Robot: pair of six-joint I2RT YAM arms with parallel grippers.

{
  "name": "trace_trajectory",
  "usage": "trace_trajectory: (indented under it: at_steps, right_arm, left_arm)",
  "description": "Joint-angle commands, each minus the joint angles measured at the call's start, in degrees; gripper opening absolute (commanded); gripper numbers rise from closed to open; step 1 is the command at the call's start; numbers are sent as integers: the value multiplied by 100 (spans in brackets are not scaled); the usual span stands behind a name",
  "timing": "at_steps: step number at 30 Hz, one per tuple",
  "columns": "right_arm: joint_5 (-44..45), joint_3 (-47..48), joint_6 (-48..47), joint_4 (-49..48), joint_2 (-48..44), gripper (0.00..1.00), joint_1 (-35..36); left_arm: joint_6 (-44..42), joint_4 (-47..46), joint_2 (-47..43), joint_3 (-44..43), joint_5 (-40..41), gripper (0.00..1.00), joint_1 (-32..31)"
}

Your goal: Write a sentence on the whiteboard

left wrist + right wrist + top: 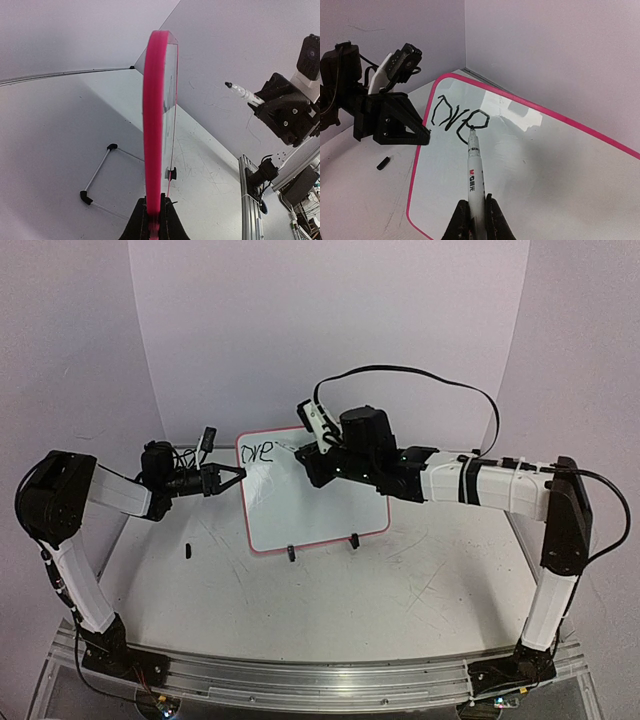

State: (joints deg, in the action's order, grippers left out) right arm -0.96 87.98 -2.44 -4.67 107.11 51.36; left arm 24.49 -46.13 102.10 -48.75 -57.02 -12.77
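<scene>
Whiteboard (320,502) sits on the table (430,585) around mid-depth, a bit left of centre. Its near edge with two black clip feet (291,553) is down on the table, and the board looks tilted up from there; left wrist view sees it edge-on as a pink strip.

Left gripper (239,478) is clenched on the board's left edge, upper part. The pink frame is pinched between the fingers (140,225), so it's steadying the board.

Right gripper (474,219) is clamped around a white marker (474,172), barrel pointing away from the wrist camera. The black tip is lifted clear of the board surface, near the last letter. The right arm reaches in over the board from the right side.

Sentence (458,118): only three black letters so far, roughly "DVe", a bit crooked, in the board's far-left corner close to the frame. Rest of the board is plain white with some glare.

Small black cap-like piece (187,550) lies on the table left of the board, apart from it, below the left gripper in the top view.

Table is white and scuffed, with a pale backdrop behind
</scene>
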Motion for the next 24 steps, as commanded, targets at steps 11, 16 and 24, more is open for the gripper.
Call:
trace_trajectory:
  at_steps: [11, 16, 24]
  right_arm:
    - [450, 609, 89, 62, 431, 0, -123]
    - [669, 293, 103, 48, 195, 0, -138]
    - [607, 278, 199, 20, 265, 0, -278]
  left_arm:
    - [-550, 405, -122, -395, 106, 0, -65]
    - [-575, 456, -98, -423, 86, 0, -51]
    - [-611, 474, -116, -415, 85, 0, -55]
